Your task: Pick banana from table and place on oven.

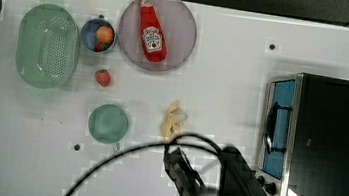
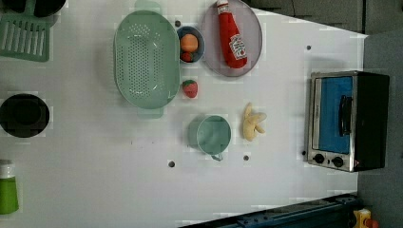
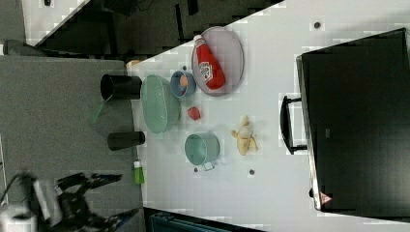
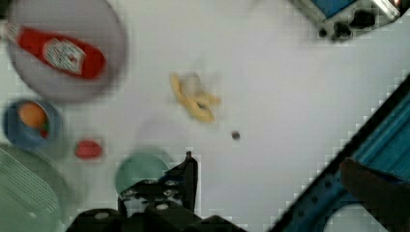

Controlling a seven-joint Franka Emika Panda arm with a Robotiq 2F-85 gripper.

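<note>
The banana lies on the white table, pale yellow with splayed cream segments, between the green cup and the oven. It also shows as banana, banana and banana. The oven has a black top and a blue glass door, which is closed. My gripper hangs blurred above the table, below the banana in the top view and apart from it. Its fingers stand splayed open with nothing between them. Two dark fingers show in the wrist view.
A ketchup bottle lies on a grey plate. Beside it are a blue bowl with fruit, a green colander and a red strawberry. A black cup and green bottle stand at the left view's left.
</note>
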